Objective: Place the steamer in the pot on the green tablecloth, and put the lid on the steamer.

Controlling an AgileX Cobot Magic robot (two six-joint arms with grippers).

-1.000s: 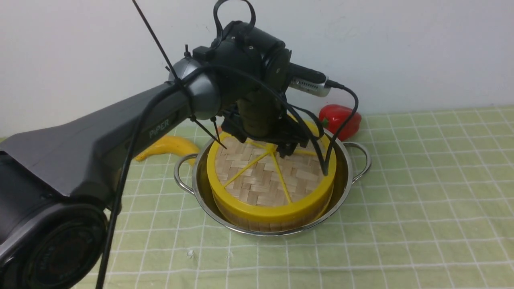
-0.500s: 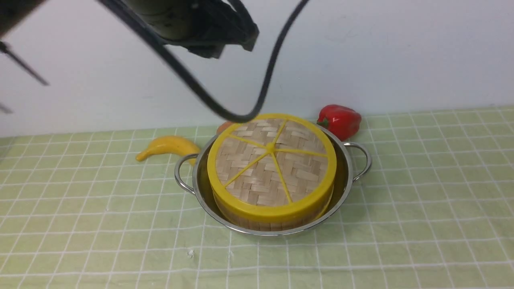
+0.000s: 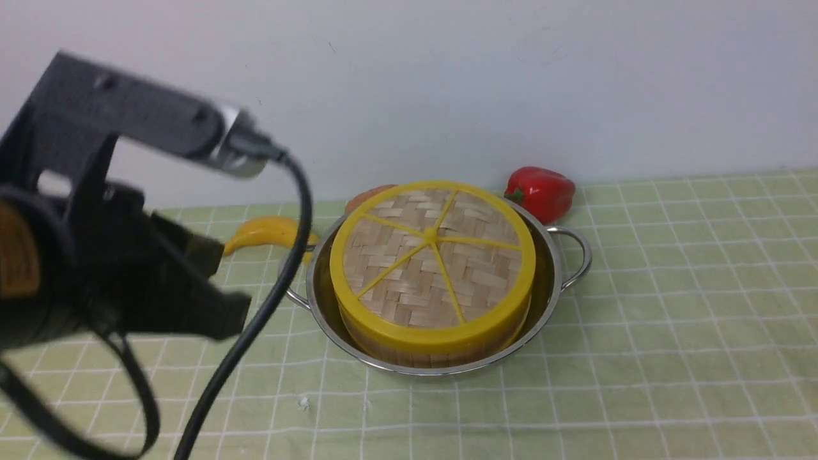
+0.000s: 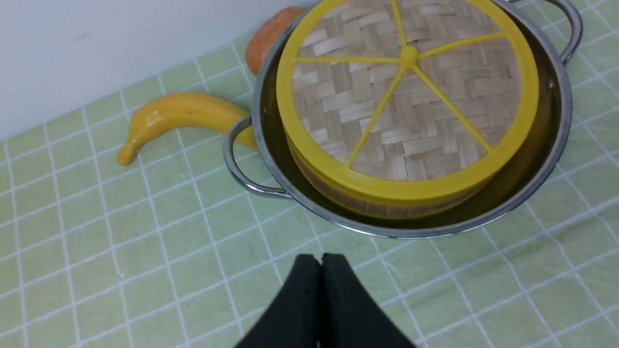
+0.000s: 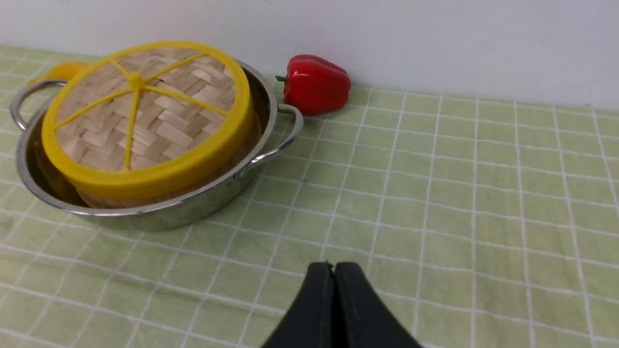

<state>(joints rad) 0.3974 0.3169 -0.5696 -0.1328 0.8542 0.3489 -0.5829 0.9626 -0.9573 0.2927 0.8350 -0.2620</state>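
Woven bamboo showed where the lid (image 3: 432, 252) lay flat on the steamer (image 3: 409, 351), which sat inside the pot (image 3: 549, 281) on the green tablecloth (image 3: 671, 332), so the task seemed finished. In each wrist view, the left pincer (image 4: 319, 259) and the right pincer (image 5: 332, 267) were clenched on nothing, above the cloth. Seen from the front, the pot lay at about three o'clock from the left arm, the only arm visible there.
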